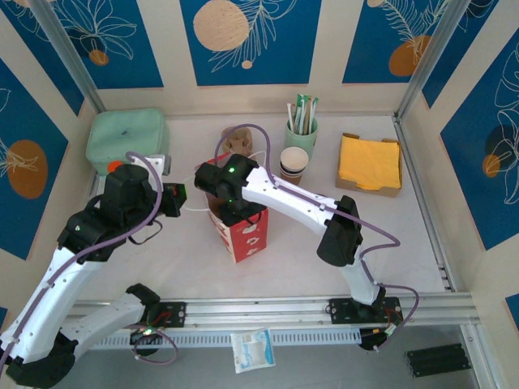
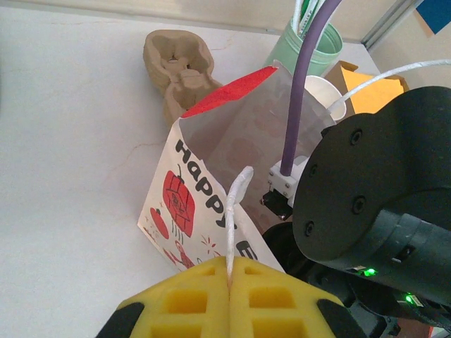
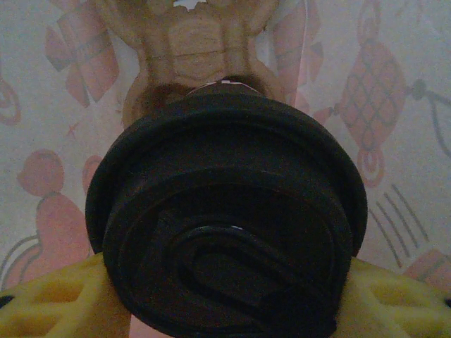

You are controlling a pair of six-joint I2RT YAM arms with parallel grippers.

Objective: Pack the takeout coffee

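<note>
Coffee point(image 3: 225, 225) gripped inside the bag point(image 1: 246, 233), bag handle point(image 2: 236, 204) pinched.
Top view: the bag stands mid-frame on the table point(image 1: 405, 243). The right arm point(image 1: 284, 194) reaches in from the right and dips into its open mouth. The left end effector point(image 1: 174, 200) sits just left of the bag. Left wrist: at bottom centre, the left end effector point(image 2: 230, 282) has its yellow pads pressed together on the white handle, with the bag upright above and its mouth open. Right wrist: the coffee, black lid on, is at frame centre. The right end effector point(image 3: 225, 310) pinches it, pads point(image 3: 49, 303) at lower left and lower right, with printed bag wall behind.
</note>
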